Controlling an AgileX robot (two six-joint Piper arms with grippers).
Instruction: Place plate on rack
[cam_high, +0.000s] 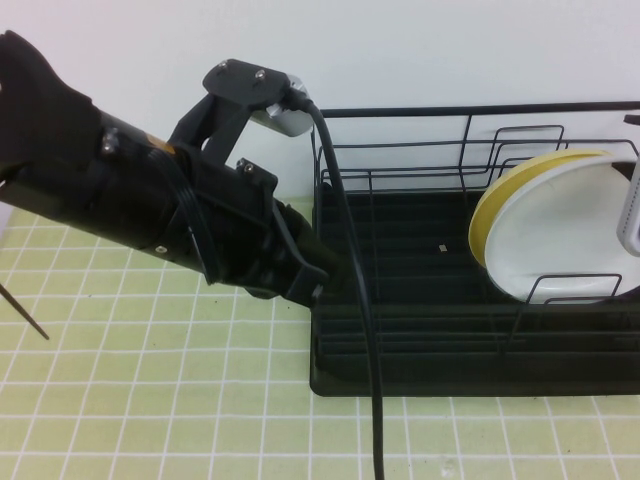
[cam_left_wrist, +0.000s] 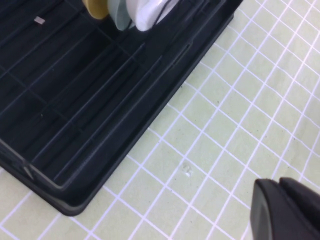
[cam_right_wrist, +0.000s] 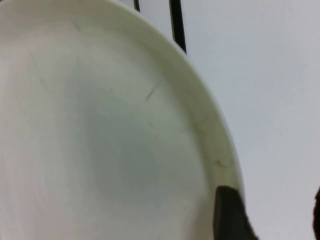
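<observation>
Plate (cam_high: 560, 230), white-faced with a yellow edge showing behind it, is standing on its rim at the right end of the black dish rack (cam_high: 450, 385), propped between the wire dividers. Working across from the left of my high view, I am seeing the left arm (cam_high: 130, 200) reaching over the green checked mat (cam_high: 150, 400). The left gripper (cam_high: 300, 285) is hanging above the mat just beside the rack's left side, its fingers pressed together and holding nothing. A black cable (cam_high: 365, 330) is draping down from that arm across the rack's left end. At the far right edge only a pale sliver of the right arm (cam_high: 630, 205) is showing beside the plate. On its wrist camera the right gripper (cam_right_wrist: 270, 195) is sitting close against the plate's rim, its dark fingers (cam_right_wrist: 227, 217) standing apart with bare wall showing between them, so it is not clamping the plate.
</observation>
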